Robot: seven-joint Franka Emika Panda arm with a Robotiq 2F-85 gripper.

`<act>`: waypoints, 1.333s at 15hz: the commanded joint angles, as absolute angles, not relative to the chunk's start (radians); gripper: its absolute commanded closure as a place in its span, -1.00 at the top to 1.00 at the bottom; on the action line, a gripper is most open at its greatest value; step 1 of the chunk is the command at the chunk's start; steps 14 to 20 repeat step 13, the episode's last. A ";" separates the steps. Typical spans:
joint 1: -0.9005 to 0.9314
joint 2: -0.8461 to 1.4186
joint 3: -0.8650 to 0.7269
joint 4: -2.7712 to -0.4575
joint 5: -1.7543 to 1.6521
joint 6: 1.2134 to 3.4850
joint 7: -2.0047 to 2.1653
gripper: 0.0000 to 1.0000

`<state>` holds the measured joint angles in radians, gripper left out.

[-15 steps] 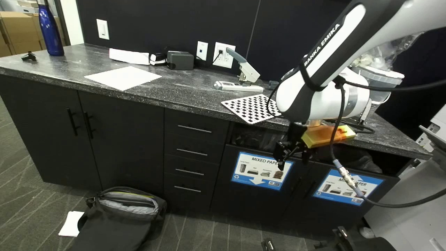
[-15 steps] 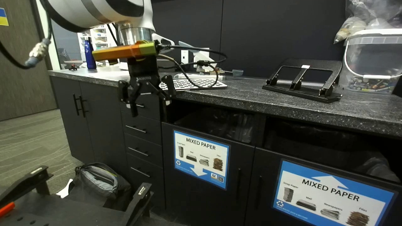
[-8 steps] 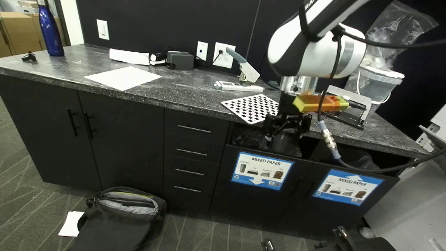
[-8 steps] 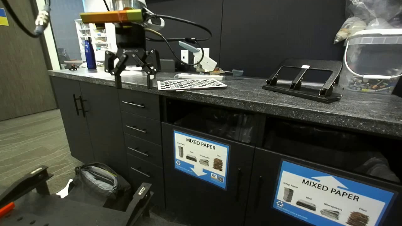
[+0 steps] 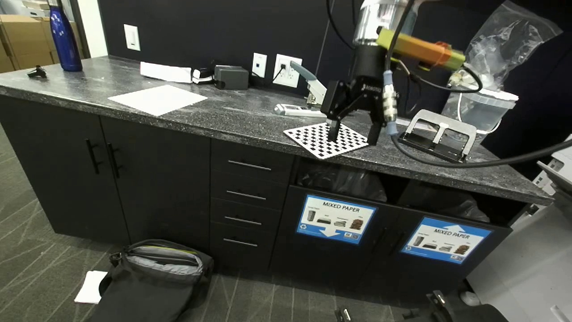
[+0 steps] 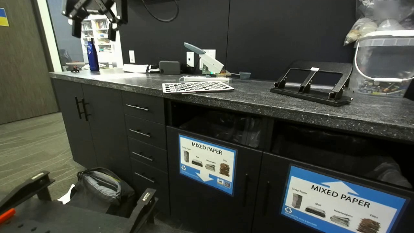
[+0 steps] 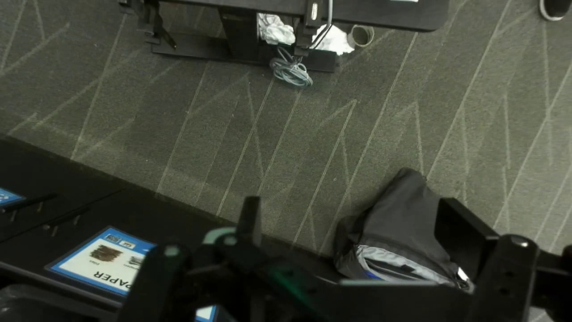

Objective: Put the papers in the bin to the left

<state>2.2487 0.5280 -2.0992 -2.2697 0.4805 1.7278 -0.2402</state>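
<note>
The bin (image 5: 328,257), left of its twin (image 5: 415,275) in both exterior views, stands upright, long axis vertical, front to the room; the arrow on its label (image 5: 336,219) points down, and a liner (image 5: 342,181) shows in its opening. Higher up and well apart from it hangs the gripper (image 5: 354,134), fingertips down, its jaws wide. Past the jaws, in the wrist view, two crumpled white wads (image 7: 275,32) lie by the foot of a black stand (image 7: 389,15), near a coil of cable (image 7: 291,74) and well away from the fingertips; I cannot be sure they are paper, nor pick out a long axis on either. The floor (image 7: 313,134) before them is grey patterned carpet, where a dark bag (image 7: 397,219) gapes, a white sheet (image 5: 90,286) just beside it. On the speckled counter (image 5: 232,116) a checkered board (image 5: 313,138) sits at the front edge, nearer than the stapler (image 6: 212,64); another sheet (image 5: 158,99) lies flat farther along, and a blue bottle (image 6: 92,55) stands at the far end. Behind are a dark wall (image 5: 201,27) and, farther off, boxes (image 5: 22,38) and a bookshelf (image 6: 105,48).
</note>
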 commanded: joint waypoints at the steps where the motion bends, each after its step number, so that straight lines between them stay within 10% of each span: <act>1: 2.332 0.703 -2.248 -2.192 0.507 1.498 -0.257 1.00; 8: 2.327 0.865 -2.459 -1.943 0.467 1.048 -0.215 1.00; 20: 2.297 0.875 -2.438 -1.947 0.492 1.048 -0.247 1.00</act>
